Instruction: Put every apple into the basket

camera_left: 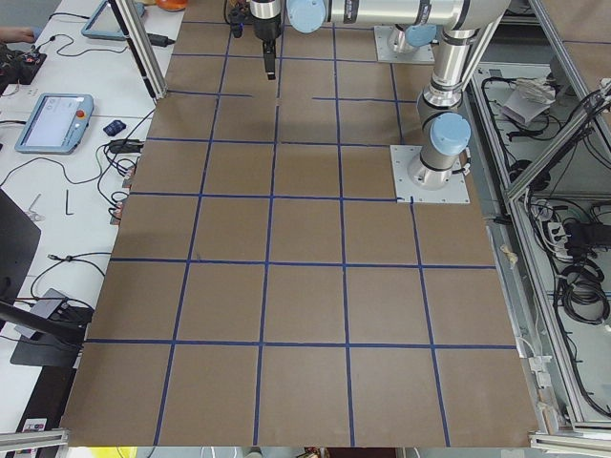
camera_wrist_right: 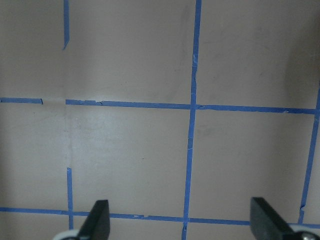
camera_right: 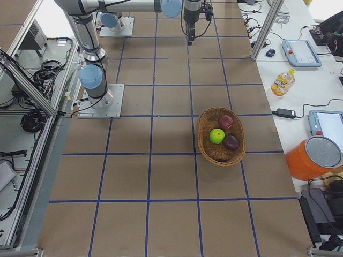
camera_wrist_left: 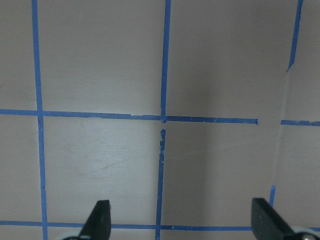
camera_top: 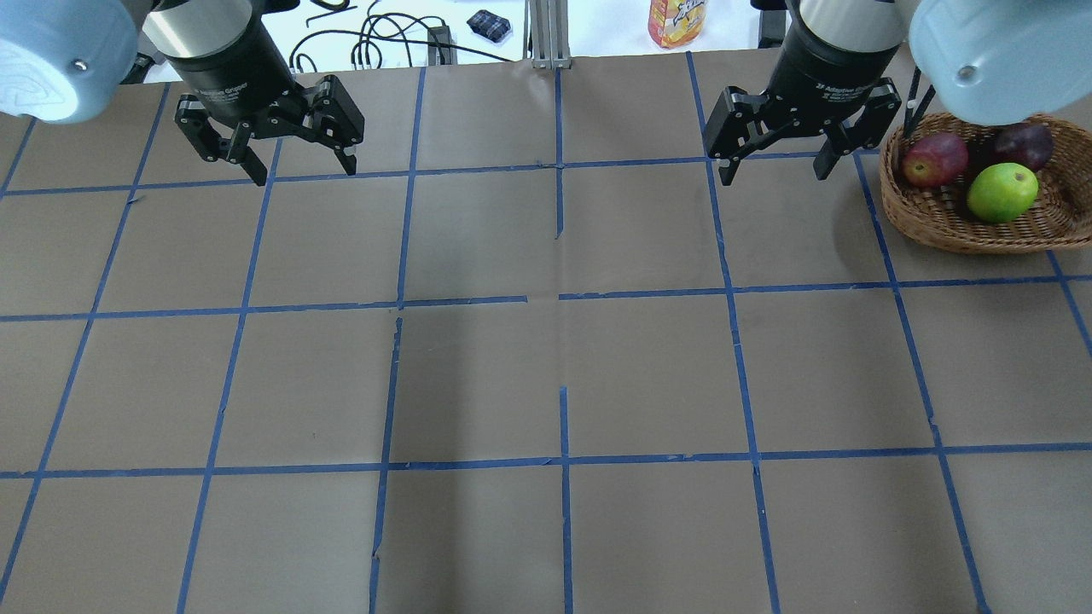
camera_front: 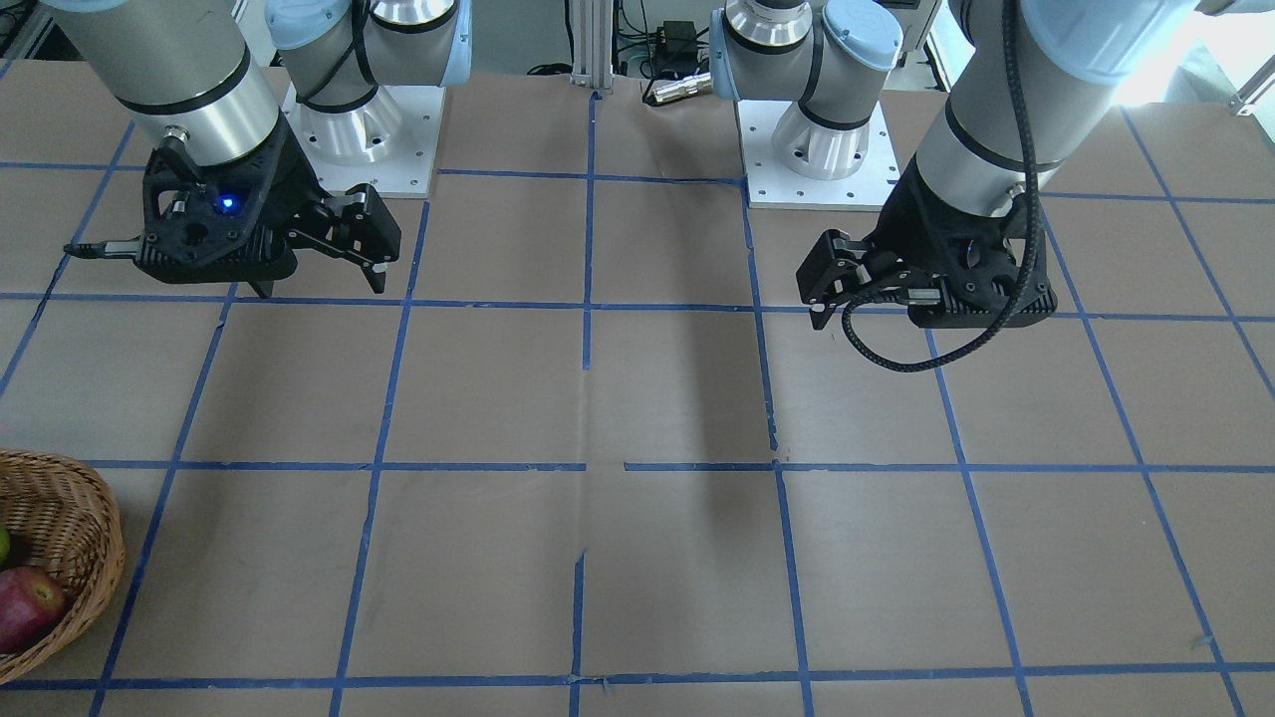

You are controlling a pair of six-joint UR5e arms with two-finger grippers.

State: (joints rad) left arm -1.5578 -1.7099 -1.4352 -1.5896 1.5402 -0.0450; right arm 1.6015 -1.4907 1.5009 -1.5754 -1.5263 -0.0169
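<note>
The wicker basket stands at the table's far right and also shows in the front view and the right view. It holds all three apples: the red one, the maroon one and the lime green one. My right gripper hangs open and empty above the table, just left of the basket. My left gripper hangs open and empty at the far left. Both wrist views show only bare taped table between open fingertips.
The brown table is marked with a blue tape grid. A yellow bottle and cables lie beyond the far edge. The two arm bases stand at the robot's side. An orange bucket sits off the table.
</note>
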